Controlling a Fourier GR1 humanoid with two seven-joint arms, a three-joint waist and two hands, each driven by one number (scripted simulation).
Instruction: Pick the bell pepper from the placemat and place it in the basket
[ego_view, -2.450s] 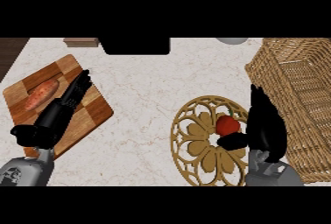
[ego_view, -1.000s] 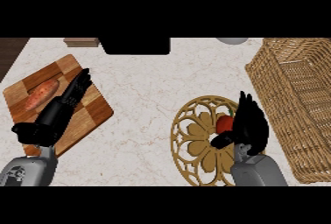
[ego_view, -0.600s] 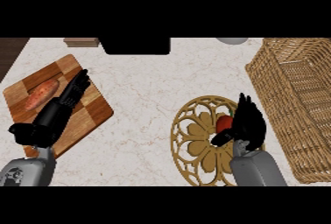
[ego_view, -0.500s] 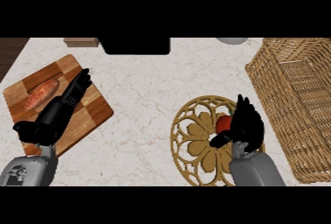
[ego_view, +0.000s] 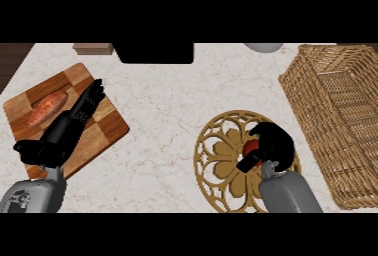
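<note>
The red bell pepper (ego_view: 251, 148) is clasped by the curled black right hand (ego_view: 270, 146) over the round golden openwork placemat (ego_view: 221, 165); only a sliver is seen; a straight lift is advised before the tall woven wicker basket (ego_view: 339, 115) is approached, its rim cleared; the left hand (ego_view: 74, 125) is rested, fingers straight, over the wooden chequered cutting board (ego_view: 111, 131) on the table.

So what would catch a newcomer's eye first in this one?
Probably the right hand, curled over the red bell pepper on the round woven placemat near the counter's front. Next, the big wicker basket at the right edge. At far left, the left hand lies straight-fingered over a wooden cutting board beside an orange sweet potato.
</note>
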